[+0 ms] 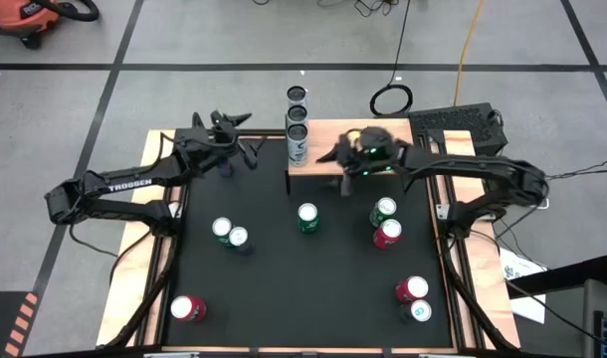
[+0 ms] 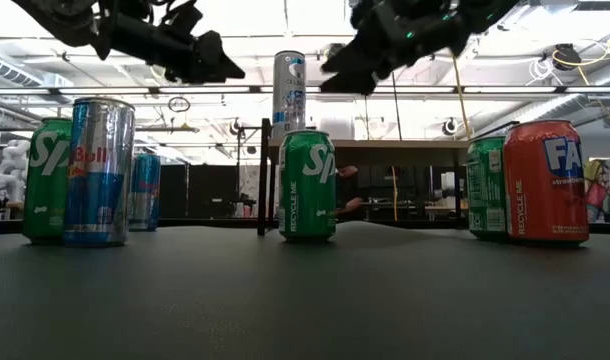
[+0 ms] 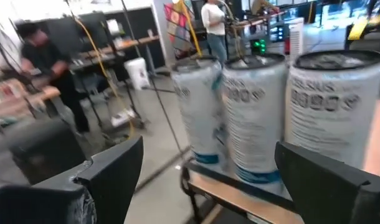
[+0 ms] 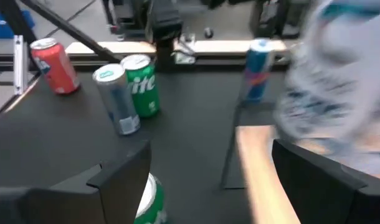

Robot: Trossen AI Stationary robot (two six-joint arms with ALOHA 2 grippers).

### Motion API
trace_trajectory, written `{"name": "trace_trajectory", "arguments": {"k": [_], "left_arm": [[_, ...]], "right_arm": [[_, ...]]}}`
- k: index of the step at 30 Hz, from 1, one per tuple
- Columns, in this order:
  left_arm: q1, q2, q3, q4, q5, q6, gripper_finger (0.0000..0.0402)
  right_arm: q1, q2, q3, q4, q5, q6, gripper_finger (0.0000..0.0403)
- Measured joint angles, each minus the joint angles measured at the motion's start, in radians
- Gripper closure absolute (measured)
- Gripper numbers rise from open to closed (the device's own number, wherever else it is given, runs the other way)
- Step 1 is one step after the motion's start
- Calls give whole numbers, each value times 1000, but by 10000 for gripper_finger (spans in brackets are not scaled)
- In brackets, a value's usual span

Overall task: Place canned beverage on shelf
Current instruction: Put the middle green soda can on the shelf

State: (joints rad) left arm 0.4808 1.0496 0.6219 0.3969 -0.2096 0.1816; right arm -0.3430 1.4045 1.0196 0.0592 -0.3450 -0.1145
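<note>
Above the table's far edge, both grippers hang w/ fingers spread wide, holding nothing. Left gripper point(image 1: 246, 151) sits just left of the shelf point(image 1: 318, 159), a low wood-top stand w/ thin black legs at the far middle of the table point(image 1: 284, 288). Right gripper point(image 1: 326, 155) hovers over the shelf's plank, touching nothing.

Only the high view shows the full layout: three tall white cans point(image 1: 297, 123) stand in a row on the shelf's left end, running away from the table. On the black top: a green can point(image 1: 307, 218) near the middle, green can point(image 1: 383, 211) and red can point(image 1: 387, 234) touching at right, silver-top pair point(image 1: 230, 234) at left, a red can point(image 1: 188, 308) near left front, a red and small blue-green pair point(image 1: 414, 296) at right front.

Low view shows labels best: Sprite can point(image 2: 307, 185) in front of a shelf leg, Red Bull can point(image 2: 99, 171) at left, Fanta can point(image 2: 545, 182) at right; arms are dark shapes overhead.

Left wrist view shows the three white cans point(image 3: 255, 118) close ahead btwn its dark fingers point(image 3: 112, 171), plus people in the room behind. Right wrist view looks back over the table: plank edge point(image 4: 258, 168), blurred white can point(image 4: 333, 93), red, silver, green cans beyond.
</note>
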Motion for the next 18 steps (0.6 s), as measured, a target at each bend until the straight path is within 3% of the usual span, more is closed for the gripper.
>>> {"name": "trace_trajectory", "arguments": {"k": [7, 18], "left_arm": [[-64, -16, -28, -153, -10, -72, 38], [-251, -16, -66, -197, -7, -122, 38]], "right_arm": [[54, 132, 0, 33, -6, 18, 83], [141, 167, -1, 37, -102, 19, 83]]}}
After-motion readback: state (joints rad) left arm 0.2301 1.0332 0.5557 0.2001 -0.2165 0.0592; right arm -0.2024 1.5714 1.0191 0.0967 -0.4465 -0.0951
